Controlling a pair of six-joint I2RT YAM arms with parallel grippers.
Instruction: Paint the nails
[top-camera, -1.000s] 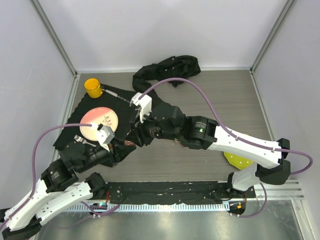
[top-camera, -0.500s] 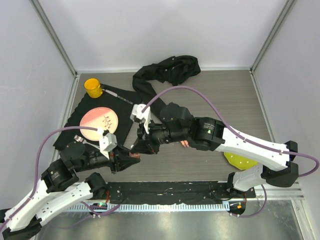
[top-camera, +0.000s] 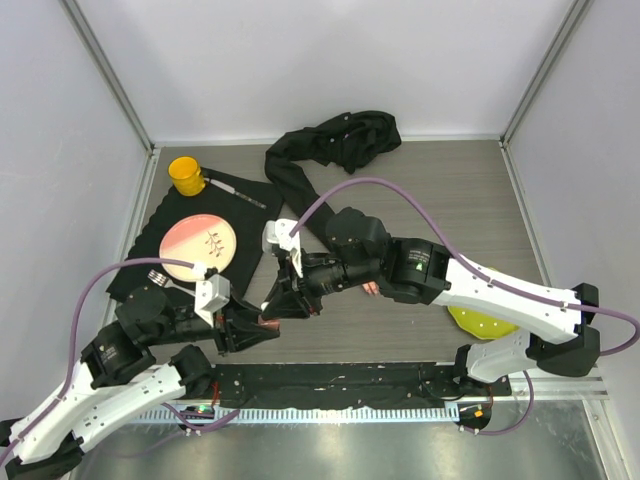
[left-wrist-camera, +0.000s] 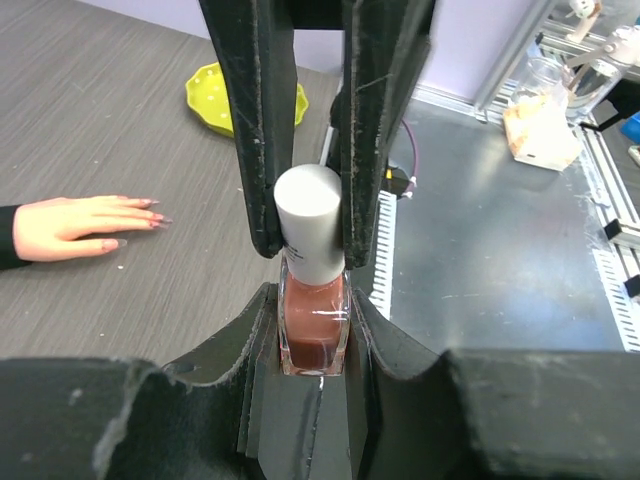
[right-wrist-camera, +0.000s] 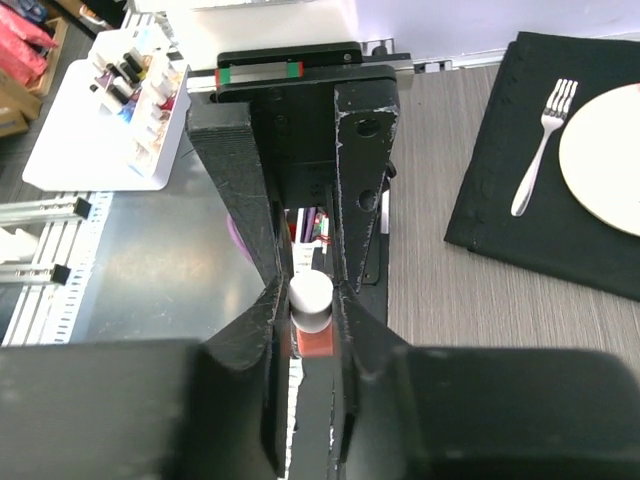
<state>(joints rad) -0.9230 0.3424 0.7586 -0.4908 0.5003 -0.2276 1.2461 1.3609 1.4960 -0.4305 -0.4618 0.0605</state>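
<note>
Left gripper (left-wrist-camera: 313, 340) firm around polish bottle (left-wrist-camera: 313, 318); right gripper (right-wrist-camera: 309, 305) now down, seemingly tight, on cap (left-wrist-camera: 310, 220).

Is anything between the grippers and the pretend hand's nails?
Nothing visible does. Only grey table lies between the pinkish nails of the pale mannequin hand and the white-capped polish bottle clamped by the left gripper and right gripper.

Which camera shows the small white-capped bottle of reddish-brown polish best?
Left wrist: the polish bottle fills the middle, glass body and white cap both plain. Right wrist shows only its cap top and a red sliver; the top view, just a reddish speck.
</note>
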